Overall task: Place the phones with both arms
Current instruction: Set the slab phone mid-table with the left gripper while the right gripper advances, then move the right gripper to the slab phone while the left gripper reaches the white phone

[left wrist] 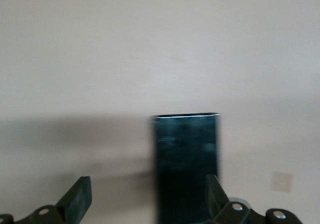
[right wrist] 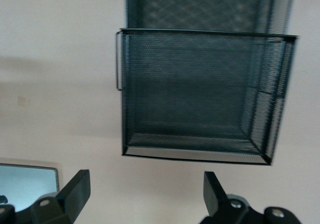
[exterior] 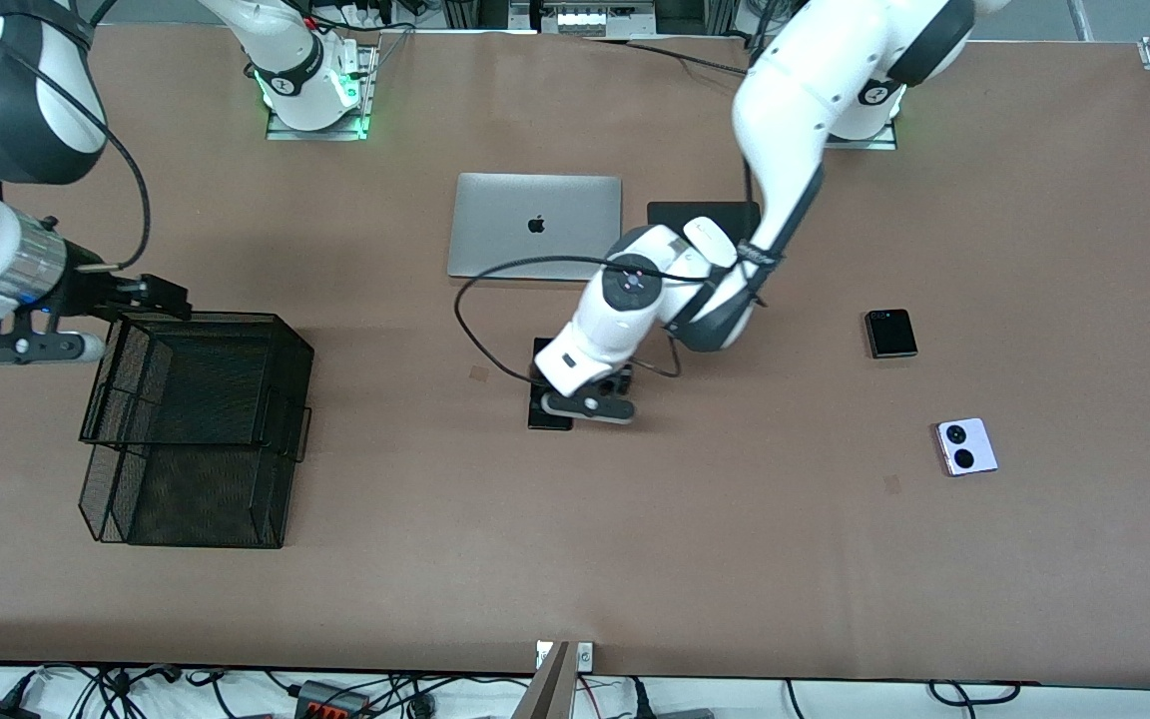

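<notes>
While the right hand [right wrist: 142, 194] waits released over the mesh basket [exterior: 198, 384], the left hand [left wrist: 147, 199] hangs spread just above the long black phone [left wrist: 186, 166] on the worktop [exterior: 735, 559], its long axis running between the fingers, off-centre toward one

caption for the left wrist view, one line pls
Left claw, open, low over the long black phone on the brown table.
</notes>
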`<state>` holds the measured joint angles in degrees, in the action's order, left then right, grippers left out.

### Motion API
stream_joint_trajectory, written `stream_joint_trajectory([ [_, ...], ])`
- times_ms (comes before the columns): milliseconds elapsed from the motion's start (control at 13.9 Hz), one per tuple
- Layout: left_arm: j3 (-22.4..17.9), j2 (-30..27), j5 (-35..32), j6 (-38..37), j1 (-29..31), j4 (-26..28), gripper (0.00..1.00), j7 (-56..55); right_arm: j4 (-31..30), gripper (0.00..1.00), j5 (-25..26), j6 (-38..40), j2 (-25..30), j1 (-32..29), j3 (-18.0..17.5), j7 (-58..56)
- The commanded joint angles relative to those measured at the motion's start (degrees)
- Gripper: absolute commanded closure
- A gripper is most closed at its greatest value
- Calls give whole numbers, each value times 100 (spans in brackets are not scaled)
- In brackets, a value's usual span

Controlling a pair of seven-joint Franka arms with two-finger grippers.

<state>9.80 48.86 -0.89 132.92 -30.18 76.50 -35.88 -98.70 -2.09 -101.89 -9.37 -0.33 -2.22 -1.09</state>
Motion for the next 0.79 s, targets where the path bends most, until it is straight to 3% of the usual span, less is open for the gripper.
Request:
stream_joint_trajectory([
  [0,39,-657,-166,-1465,756,164,0,482,79,0,-195,-119,-135,392,-6,91],
  [288,22,-948,-209,-2918,1741,137,0,1101,87,0,-204,-629,-635,1050,3,100],
  [504,22,-984,-840,-3307,2418,181,0,1565,114,0,-222,-1156,-1066,1552,3,135],
  [720,22,-835,-1369,-3229,3279,119,0,1980,394,0,-230,-1727,-1671,2131,-6,580],
])
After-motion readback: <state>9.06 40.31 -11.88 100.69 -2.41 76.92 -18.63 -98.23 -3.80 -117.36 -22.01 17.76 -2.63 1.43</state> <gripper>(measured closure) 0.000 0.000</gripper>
